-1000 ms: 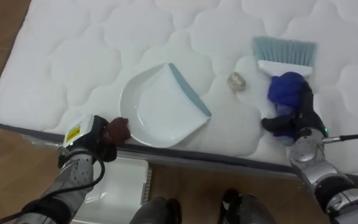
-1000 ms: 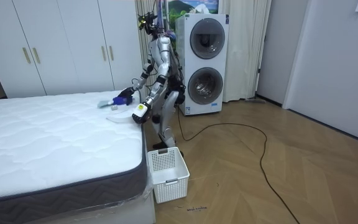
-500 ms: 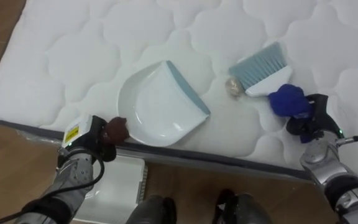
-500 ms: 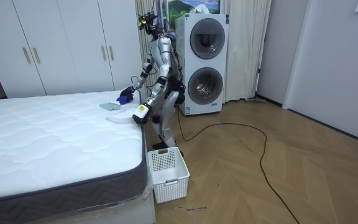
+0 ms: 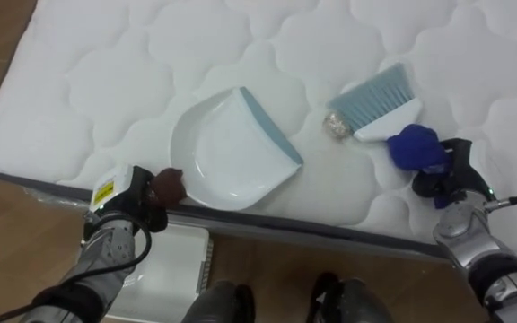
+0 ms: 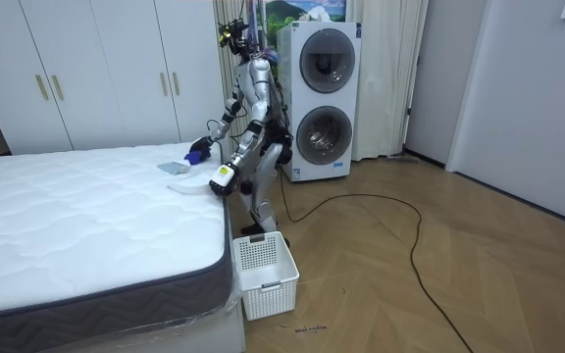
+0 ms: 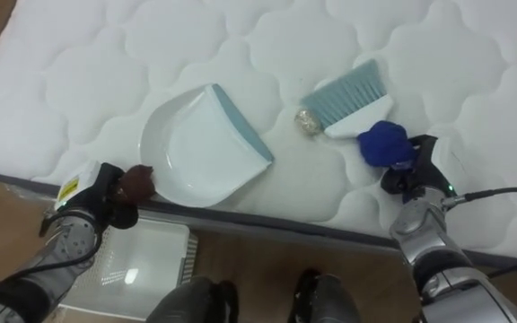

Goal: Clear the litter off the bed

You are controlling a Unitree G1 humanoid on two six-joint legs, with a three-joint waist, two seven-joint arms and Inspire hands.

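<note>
A white dustpan [image 5: 232,148] with a grey-blue lip lies on the white mattress [image 5: 106,81] near its front edge. My left hand [image 5: 137,196] is shut on its brown handle [image 5: 170,186] at the mattress edge. A hand brush [image 5: 375,97] with pale blue bristles lies tilted to the right of the pan. My right hand [image 5: 447,175] is curled round its blue handle [image 5: 416,146]. A small crumpled ball [image 5: 335,126] sits on the mattress, touching the bristles' left end, a short way from the pan's lip. In the room view I stand at the bed's corner, bent over it.
A white slatted basket [image 5: 173,260] stands on the wooden floor just below the mattress edge, by my left arm; it also shows in the room view [image 6: 263,275]. Stacked washing machines [image 6: 322,98] stand behind me, and white wardrobes [image 6: 96,69] line the far wall.
The brush has swung from upright to tilted, its bristles now against the ball, as my right hand moved right and closed on the handle. The dustpan and left hand stayed put.
</note>
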